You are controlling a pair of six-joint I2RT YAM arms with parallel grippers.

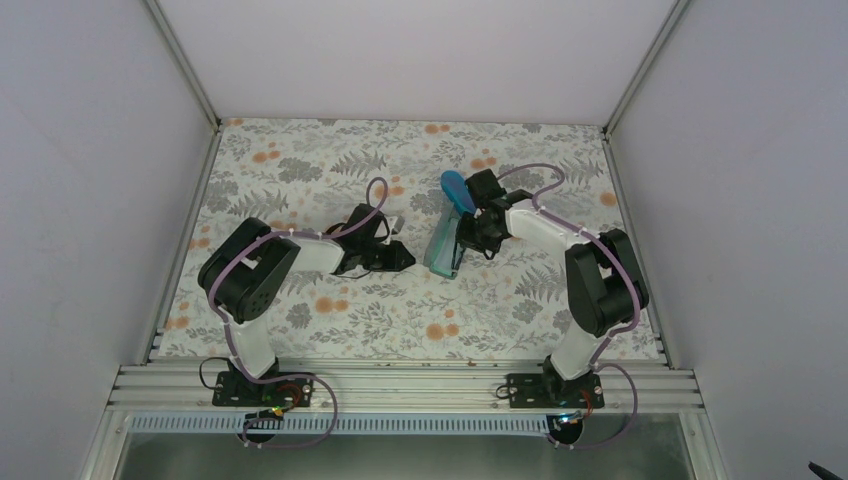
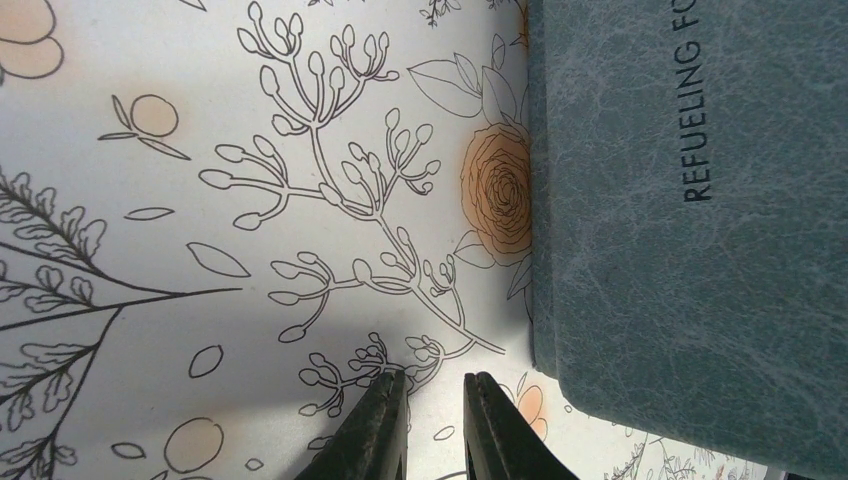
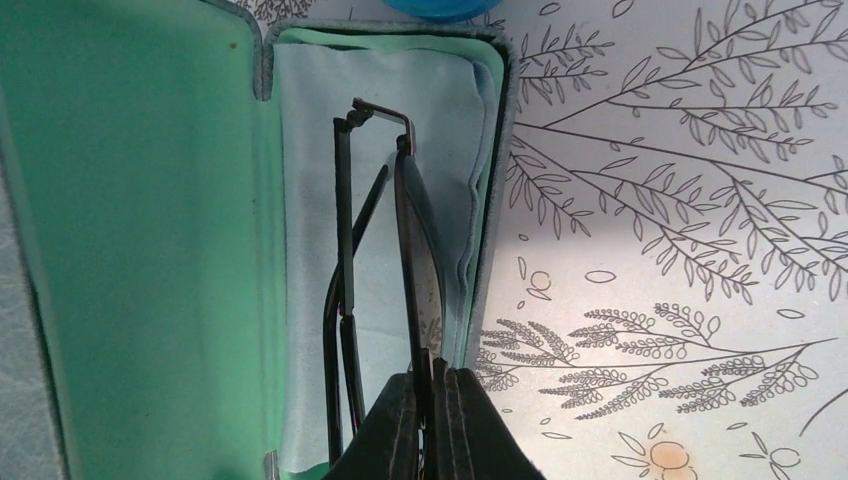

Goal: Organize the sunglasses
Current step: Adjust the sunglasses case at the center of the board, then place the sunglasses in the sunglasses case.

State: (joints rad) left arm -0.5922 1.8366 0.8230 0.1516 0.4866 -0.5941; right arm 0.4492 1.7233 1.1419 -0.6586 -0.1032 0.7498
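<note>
My right gripper [image 3: 432,378] is shut on the black thin-framed sunglasses [image 3: 412,240]. It holds them folded and on edge inside the open grey case [image 3: 150,250], over the light blue cloth [image 3: 310,150] in its tray. In the top view this gripper [image 1: 466,238] is at the open case [image 1: 440,248] in the middle of the table. My left gripper [image 2: 435,385] is slightly open and empty, low over the table, just left of the case's grey outer face [image 2: 680,250]. It also shows in the top view [image 1: 400,256]. The pink-red sunglasses are not in view.
A blue case [image 1: 457,190] lies just behind the open case; its edge shows in the right wrist view [image 3: 440,8]. The floral tablecloth [image 1: 330,310] covers the table, with white walls on three sides.
</note>
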